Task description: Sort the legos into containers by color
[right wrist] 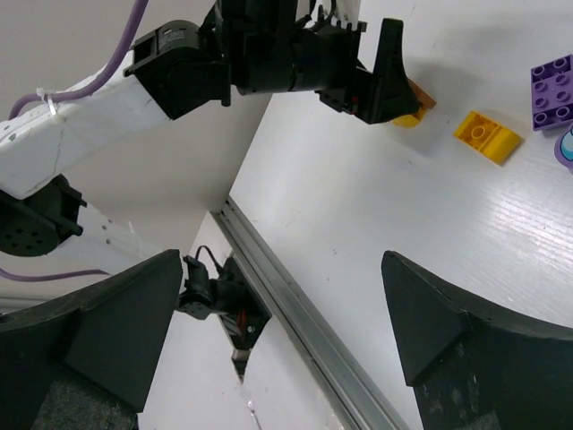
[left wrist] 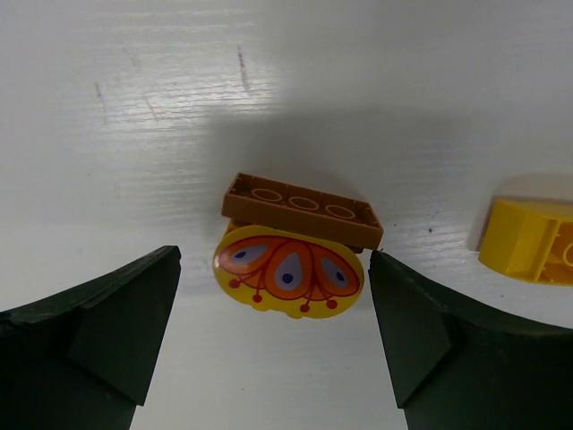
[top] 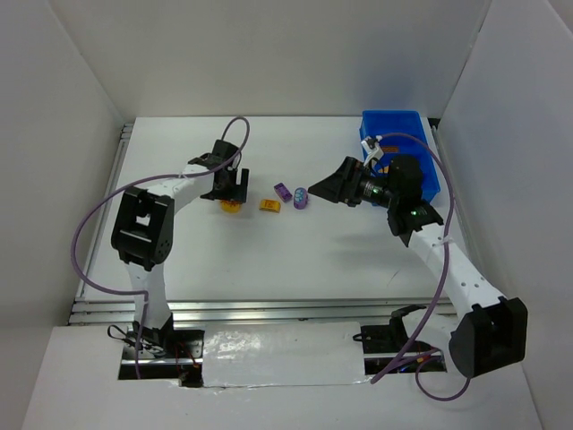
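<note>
Top view: white table boxed in by plain white walls. A metal rail runs along the near edge, and purple cables loop off both arms. The blue tray sits far right at the back, partly hidden by the right arm, so we can't tell what's inside. The left gripper is low over the table at centre-left with a yellow oval piece just under it. To its right in a loose row are a yellow brick, a purple brick and a purple round piece, all on the table and well apart from the tray. The right gripper points at the row from the right.

Left wrist: fingers are spread apart and grip nothing. Btwn them the oval piece lies flat with an orange print on top, touching a brown brick behind it. The yellow brick is at the right edge. The table surface has faint scuffs and grain lines.

Right wrist: fingers are wide apart with nothing btwn them. We see the rail, the table, the left arm over the oval piece, and the yellow and purple bricks at upper right.
</note>
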Available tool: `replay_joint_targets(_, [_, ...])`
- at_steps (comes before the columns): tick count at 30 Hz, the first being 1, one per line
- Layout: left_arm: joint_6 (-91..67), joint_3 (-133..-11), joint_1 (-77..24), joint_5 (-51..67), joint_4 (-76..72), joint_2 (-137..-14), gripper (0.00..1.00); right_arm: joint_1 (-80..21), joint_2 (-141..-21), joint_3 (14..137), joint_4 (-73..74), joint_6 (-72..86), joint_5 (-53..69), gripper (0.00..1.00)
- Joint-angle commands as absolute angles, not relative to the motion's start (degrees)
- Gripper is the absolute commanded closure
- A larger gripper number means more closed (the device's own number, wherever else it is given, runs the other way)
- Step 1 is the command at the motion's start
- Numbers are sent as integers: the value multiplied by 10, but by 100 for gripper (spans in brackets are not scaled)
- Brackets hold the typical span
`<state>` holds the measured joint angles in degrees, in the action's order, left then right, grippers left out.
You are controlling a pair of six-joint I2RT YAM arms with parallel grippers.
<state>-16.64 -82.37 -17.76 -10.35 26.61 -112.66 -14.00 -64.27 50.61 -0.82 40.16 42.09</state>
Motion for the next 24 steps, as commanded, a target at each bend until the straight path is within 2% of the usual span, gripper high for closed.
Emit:
replay_joint_targets(1, [-144, -805, -183, -57, 236, -1144, 1, -139, -649, 515, -20, 393, 425, 0])
replay_joint_targets(10, [-158, -774, -185, -44, 222, -1157, 2, -139, -663, 517, -27, 396, 419, 0])
replay_joint_targets(17, [-157, -785, -184, -68, 227, -1165, 10, -139, -664, 514, -28, 395, 420, 0])
replay_joint_targets(18, [-158, -788, -184, -68, 228, -1164, 13, -139, -663, 514, -29, 394, 419, 0])
replay_joint_targets(19, [-158, -792, -184, -69, 230, -1162, 23, -139, -662, 514, -28, 394, 418, 0])
replay_joint_targets(21, [-159, -795, -184, -69, 231, -1158, 29, -139, -662, 513, -26, 392, 417, 0])
replay_joint_targets(22, [-160, -795, -185, -69, 231, -1158, 44, -140, -663, 513, -26, 391, 417, 0])
replay_joint_targets(24, [-163, -795, -184, -68, 236, -1153, 62, -139, -662, 512, -26, 389, 417, 0])
